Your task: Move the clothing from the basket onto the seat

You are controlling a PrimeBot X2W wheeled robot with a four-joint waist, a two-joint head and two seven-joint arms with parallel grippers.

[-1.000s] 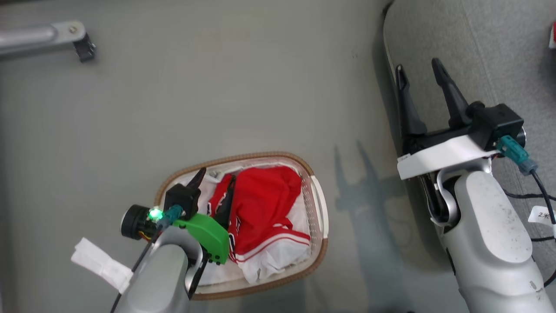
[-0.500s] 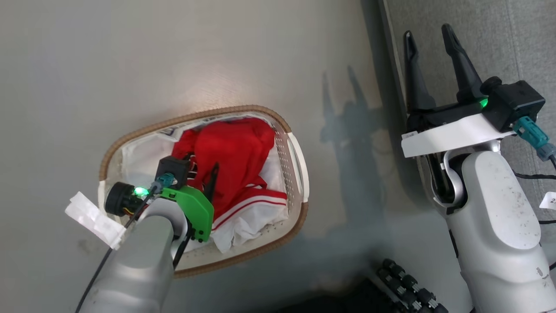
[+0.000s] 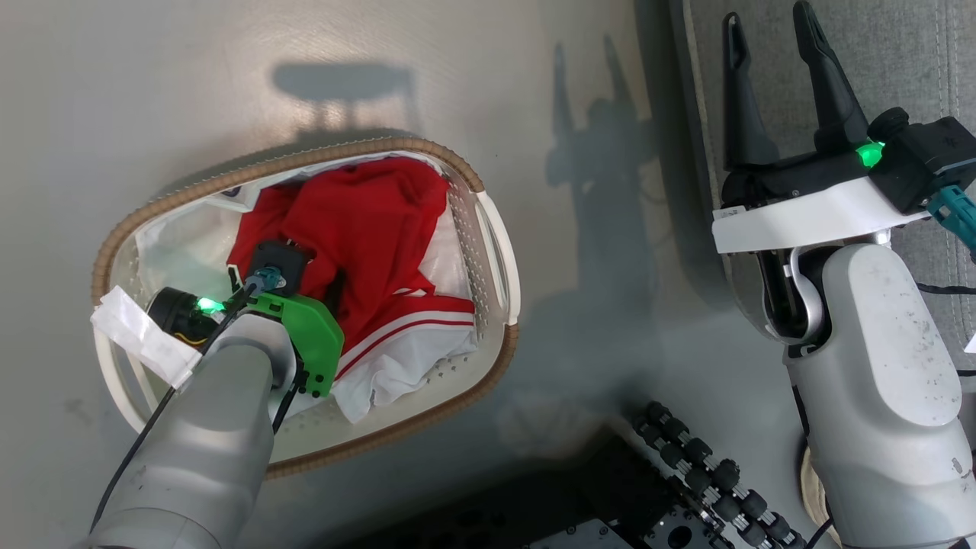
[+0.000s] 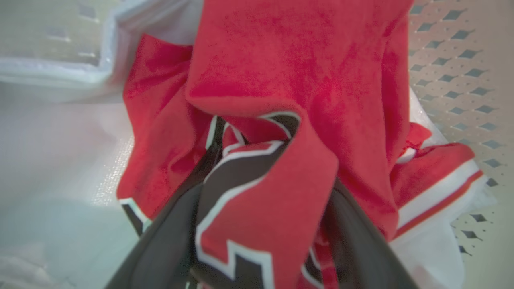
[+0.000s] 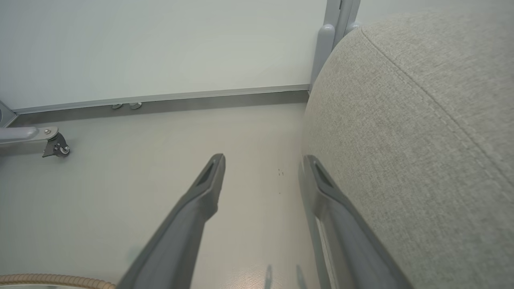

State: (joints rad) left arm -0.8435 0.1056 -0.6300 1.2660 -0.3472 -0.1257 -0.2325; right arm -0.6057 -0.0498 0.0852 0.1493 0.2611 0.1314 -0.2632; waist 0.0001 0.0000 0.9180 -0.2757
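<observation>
Down on my left, the basket (image 3: 305, 158) stands on a smooth, pale grey-green floor (image 3: 381, 46). The clothing (image 3: 366, 213) lies heaped inside it: red jersey cloth on top, then a white-striped hem and a plain white garment spilling toward the right-hand wall. The flat white liner (image 3: 179, 244) is bare at the left end. My left gripper (image 4: 273, 168) is down in that heap. From the head camera my forearm (image 3: 198, 442) and green wrist cover (image 3: 309, 335) hide most of it. In the left wrist view a fold of red cloth with black-and-white lettering hangs between my two dark fingers (image 4: 168, 241) and covers their tips, so I cannot tell whether they pinch it or merely straddle it. The left edge of that view is blurred, and the pale band there seems to be the basket's wall. Between basket and seat the floor carries soft shadows (image 3: 595, 152) of my arms. At the bottom of the head view sits my dark base (image 3: 709, 473) with its row of black rollers, cut off by the frame. Further right, my right gripper (image 3: 778, 76) holds nothing, its fingers spread wide over the left edge of the seat (image 3: 907, 46). In the right wrist view one finger stands just beside the seat's rounded grey side. That view also shows a caster (image 5: 56, 146) on a grey leg at far left, a white wall (image 5: 160, 40) with a grey skirting strip, and a grey post (image 5: 327, 40) behind the seat's corner. The seat runs off the right edge of both views.
</observation>
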